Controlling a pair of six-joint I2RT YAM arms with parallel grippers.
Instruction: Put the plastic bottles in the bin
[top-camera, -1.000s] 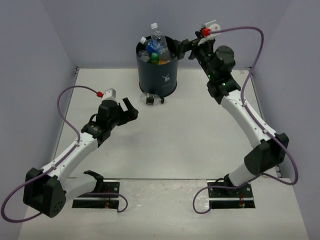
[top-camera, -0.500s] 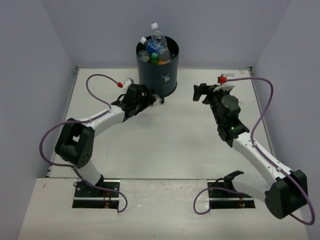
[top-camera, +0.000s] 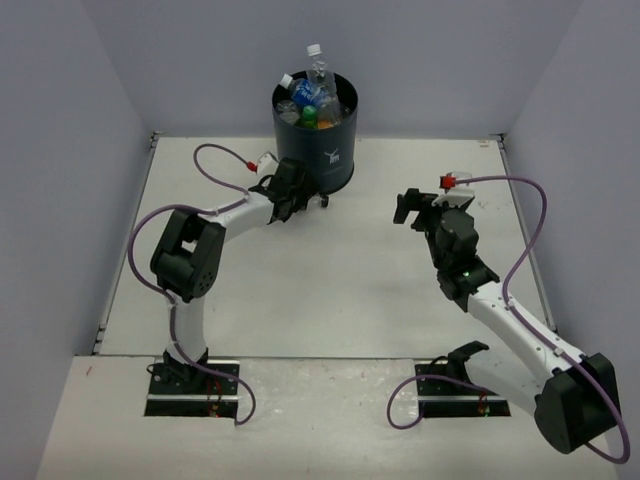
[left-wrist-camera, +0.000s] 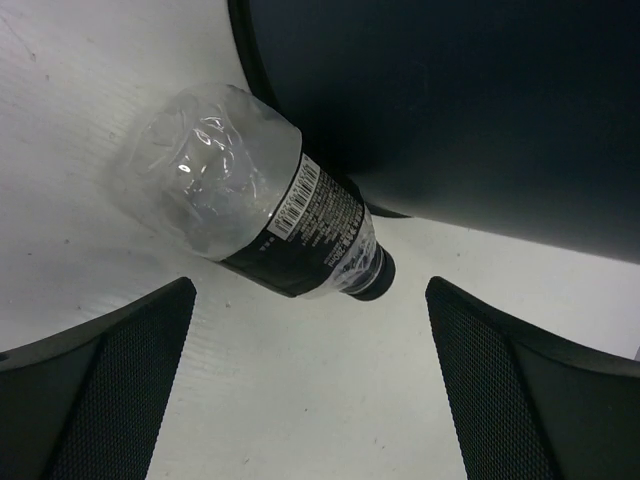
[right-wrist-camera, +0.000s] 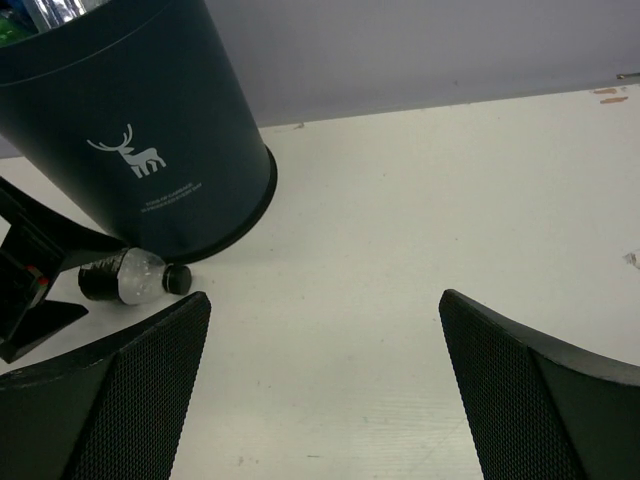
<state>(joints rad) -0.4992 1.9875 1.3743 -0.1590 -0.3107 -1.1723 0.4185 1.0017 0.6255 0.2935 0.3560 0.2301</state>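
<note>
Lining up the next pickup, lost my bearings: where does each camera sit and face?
Top external: above and behind the bases, looking down at table and bin; left arm, right arm show.
Left wrist: on the left arm, aimed down at the black-capped bottle by the bin's foot; left fingers open.
Right wrist: low, facing the bin's logo side; right fingers open.
Both wrist views share bottle and bin.
</note>
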